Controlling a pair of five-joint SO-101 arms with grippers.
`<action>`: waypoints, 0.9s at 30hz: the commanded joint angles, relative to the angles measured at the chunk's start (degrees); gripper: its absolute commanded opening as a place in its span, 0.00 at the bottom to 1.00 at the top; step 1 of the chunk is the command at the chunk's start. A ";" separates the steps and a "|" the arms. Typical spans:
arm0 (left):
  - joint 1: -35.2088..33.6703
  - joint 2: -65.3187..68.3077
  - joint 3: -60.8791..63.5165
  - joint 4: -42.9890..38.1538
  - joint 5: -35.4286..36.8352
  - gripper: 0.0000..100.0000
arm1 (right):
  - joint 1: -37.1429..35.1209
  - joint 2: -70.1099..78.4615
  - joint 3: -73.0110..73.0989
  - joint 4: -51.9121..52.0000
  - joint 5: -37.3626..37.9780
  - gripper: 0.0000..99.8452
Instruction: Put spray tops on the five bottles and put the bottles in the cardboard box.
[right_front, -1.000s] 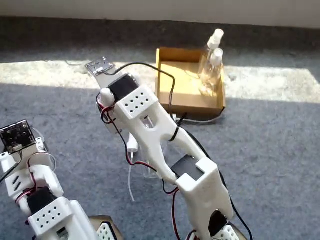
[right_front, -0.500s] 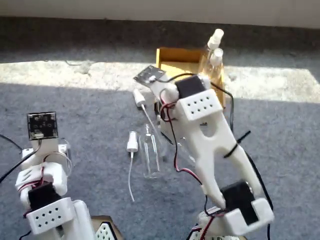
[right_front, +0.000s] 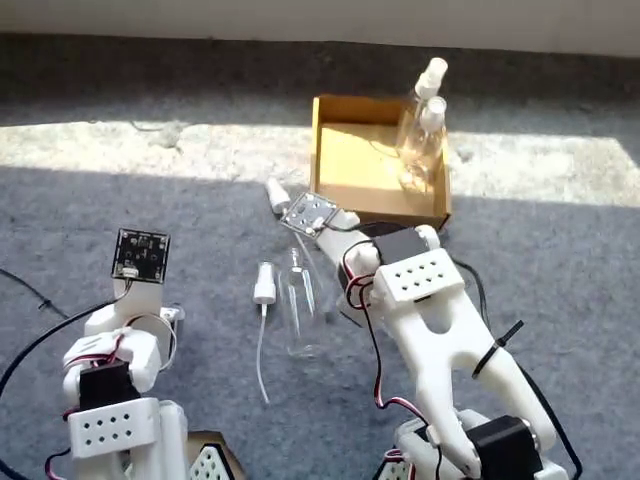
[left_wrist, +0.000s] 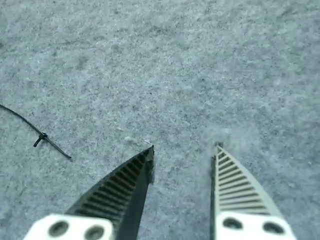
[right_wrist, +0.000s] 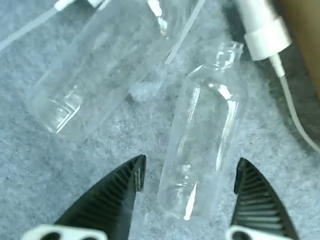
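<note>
From above, we see the cardboard box (right_front: 350, 170) at the far side of the grey tabletop (right_front: 560, 300). Two capped bottles (right_front: 420, 135) stand upright in one far corner of it. The right arm (right_front: 430, 300) leans over the tabletop beside an open bottle (right_front: 298, 305) that lies on its side. A loose spray top (right_front: 263, 285) lies just beside that bottle, and another spray top (right_front: 277, 193) lies near the box. The left arm (right_front: 115, 350) stands well apart from all of these.

At the left wrist, the left pincer (left_wrist: 184, 149) is released, its fingers spread above the tabletop. A black cable tie (left_wrist: 40, 136) lies off to one side.

At the right wrist, the right pincer (right_wrist: 190, 161) is also released. Its fingers flank the base of a second open bottle (right_wrist: 210, 120), which lies with its neck pointing away from the pincer. We cannot tell whether they touch it. The first open bottle lies beyond one finger. A spray top lies just past the flanked bottle's neck.
</note>
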 joint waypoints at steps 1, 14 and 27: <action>0.92 -0.66 1.10 -2.11 -0.44 0.18 | 0.22 -1.45 -0.13 -4.35 -2.99 0.25; 0.92 -0.75 2.95 -3.69 -0.44 0.18 | -1.54 20.44 -17.10 -4.26 -4.40 0.25; 0.92 -0.75 2.95 -3.69 -0.44 0.18 | -1.27 28.79 -19.12 -4.79 -5.54 0.25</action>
